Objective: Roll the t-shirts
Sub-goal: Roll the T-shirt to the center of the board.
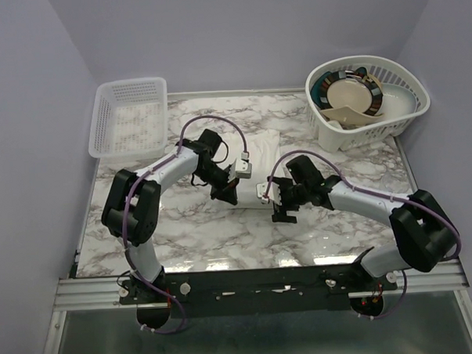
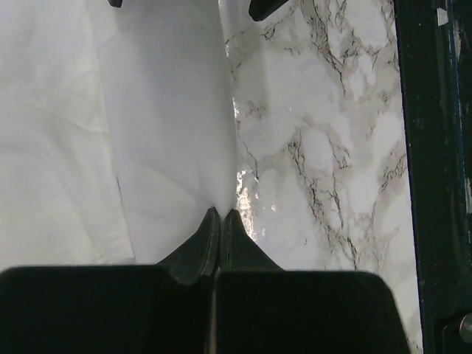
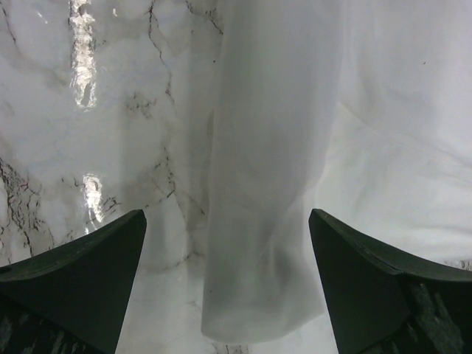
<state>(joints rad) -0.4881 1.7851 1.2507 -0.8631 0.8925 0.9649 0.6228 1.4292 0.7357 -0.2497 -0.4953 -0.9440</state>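
A white t-shirt (image 1: 258, 148) lies folded to a compact shape in the middle of the marble bench (image 1: 192, 242), a little nearer the far edge than the near one. Both arms reach in from the near edge and meet at the shirt's near side, the left arm at its near left part and the right arm at its near right part.

In the left wrist view the left fingers (image 2: 210, 240) are pressed together and pinch the cloth at its edge. The fabric narrows to a point where they grip it and spreads out wide beyond them, with bare marble alongside it.

In the right wrist view the right fingers (image 3: 110, 251) are spread wide apart. A thin, partly see-through strip of the shirt runs down between them and ends in a rounded hem close to the fingertips. Neither finger touches it; marble shows between the strip and one finger, and more of the white cloth lies beside the other.

A white mesh basket (image 1: 131, 111) stands at the far left corner of the bench; it is empty. A second, rounded white basket (image 1: 406, 115) stands at the far right corner and holds crockery, among it a plate (image 1: 354, 93) with a dark striped rim, tilted against the basket wall. Both baskets stand well apart from the shirt.
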